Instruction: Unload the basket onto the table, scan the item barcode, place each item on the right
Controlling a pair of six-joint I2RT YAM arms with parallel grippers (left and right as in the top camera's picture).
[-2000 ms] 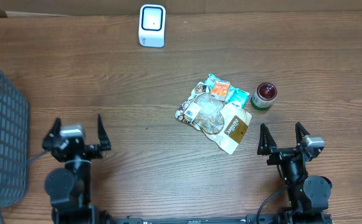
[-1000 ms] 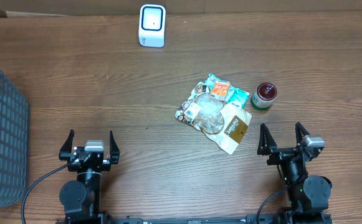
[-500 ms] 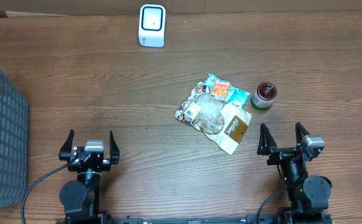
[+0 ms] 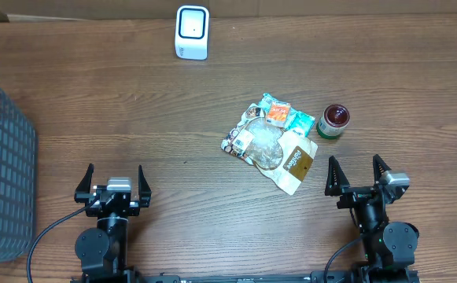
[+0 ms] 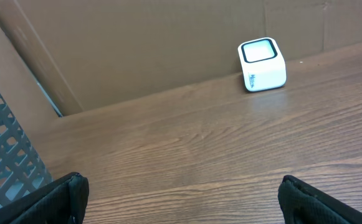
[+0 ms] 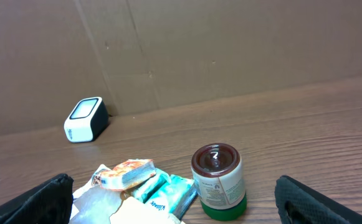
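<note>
Left gripper [image 4: 114,173]: jaws spread wide with nothing between them, high over the near-left part of the table [image 4: 134,110], well apart from every item
Right gripper [image 4: 354,167]: jaws spread wide and empty, at the near-right side, near the snack packets and the jar but touching neither
Barcode scanner [image 4: 192,31]: small white box with a dark-framed window on top, standing at the far edge of the table in front of the cardboard wall [image 5: 168,37]
Snack packets [image 4: 271,141]: loose heap right of centre, with orange and teal packets on the far side, a clear wrapper in the middle and a brown and cream pouch on the near side
Jar [image 4: 334,122]: upright, dark red lid, white label, green base, just beside the heap on its right
Basket [image 4: 0,157]: grey wire mesh, at the left edge of the table, partly out of frame, well apart from the scanner and the items
</note>
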